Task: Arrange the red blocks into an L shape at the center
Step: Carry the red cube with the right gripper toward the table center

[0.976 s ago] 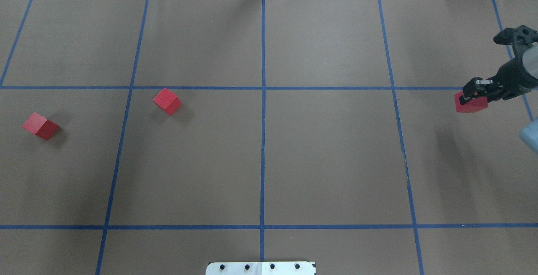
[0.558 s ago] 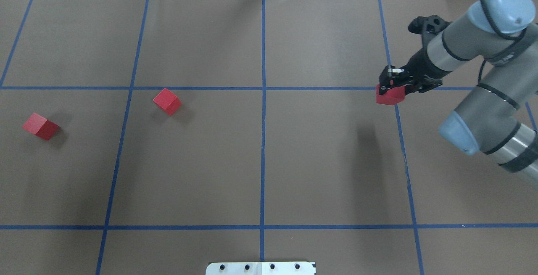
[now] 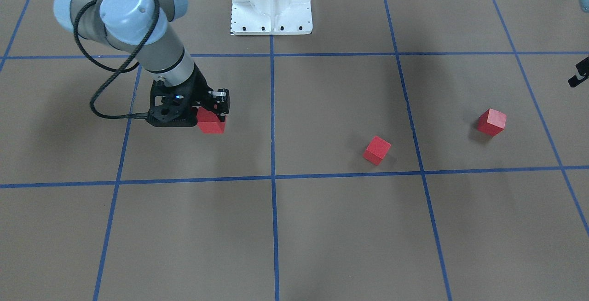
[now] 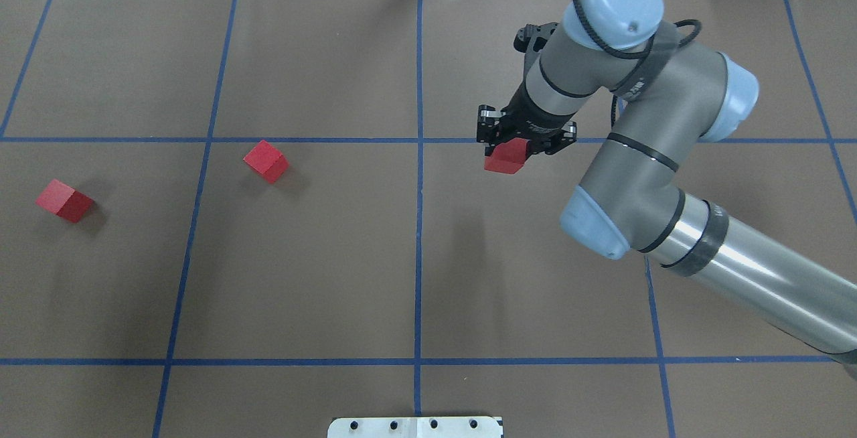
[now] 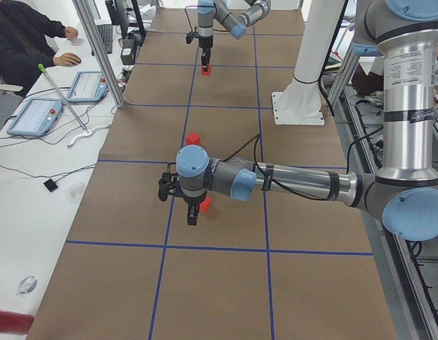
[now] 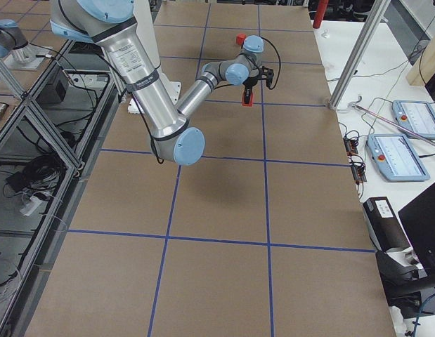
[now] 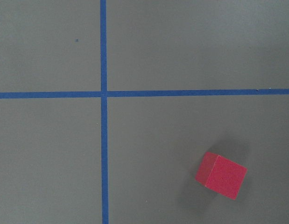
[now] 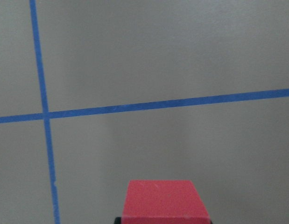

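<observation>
My right gripper (image 4: pixel 509 149) is shut on one red block (image 4: pixel 502 163) and holds it above the table, just right of the center tape line (image 4: pixel 418 224). From the front, this held block (image 3: pixel 211 125) hangs under the right gripper (image 3: pixel 212 111). It also fills the bottom of the right wrist view as a red block (image 8: pixel 165 200). Two other red blocks lie on the paper, one (image 4: pixel 266 161) left of center and one (image 4: pixel 65 200) far left. My left gripper (image 5: pixel 192 212) hovers by the far-left block (image 5: pixel 204 205); I cannot tell whether it is open or shut.
Brown paper with a blue tape grid (image 4: pixel 201 139) covers the table. The white robot base (image 3: pixel 271 4) stands at the near edge. A person sits at the side bench (image 5: pixel 27 42) with tablets. An aluminium post (image 5: pixel 98 57) stands at the far side.
My right arm has swept leftward from the table's right edge toward the center line, carrying the red block. The other two blocks have not moved.
</observation>
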### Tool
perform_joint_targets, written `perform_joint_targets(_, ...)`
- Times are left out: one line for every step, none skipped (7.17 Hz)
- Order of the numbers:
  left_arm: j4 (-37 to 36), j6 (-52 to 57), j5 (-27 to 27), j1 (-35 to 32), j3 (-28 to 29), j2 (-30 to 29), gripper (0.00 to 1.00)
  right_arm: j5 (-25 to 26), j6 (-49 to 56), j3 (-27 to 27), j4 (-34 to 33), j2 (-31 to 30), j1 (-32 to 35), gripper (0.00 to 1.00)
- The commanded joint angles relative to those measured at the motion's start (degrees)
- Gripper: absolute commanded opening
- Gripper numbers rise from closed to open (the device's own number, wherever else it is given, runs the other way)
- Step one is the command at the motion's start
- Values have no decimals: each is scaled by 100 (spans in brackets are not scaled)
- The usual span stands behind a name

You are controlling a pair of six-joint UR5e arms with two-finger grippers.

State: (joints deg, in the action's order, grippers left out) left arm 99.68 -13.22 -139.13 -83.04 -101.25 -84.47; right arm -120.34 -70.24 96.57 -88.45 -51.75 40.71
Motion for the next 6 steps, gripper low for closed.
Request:
perform_joint_targets(8, -5, -1, 25, 0, 18, 100, 352, -488, -647, -50, 701, -501, 0)
perform_joint_targets(8, -5, -1, 33, 0, 18, 100, 536, -525, -875, -6, 841, -685, 0)
perform_joint_targets(8, -14, -1, 59, 0, 18, 100, 547, -525, -1155, 3, 1025, -818, 0)
perform_joint_targets(8, -14, 8, 112, 9, 18, 100, 590, -491, -1358, 20, 1088, -932, 0)
perform_joint_targets(-1, -14, 8, 121, 9, 18, 100, 608, -490, -1456, 20, 1106, -1020, 0)
perform_joint_targets(8, -14, 8, 121, 9, 18, 100, 634, -490, -1483, 81, 1115, -1039, 0)
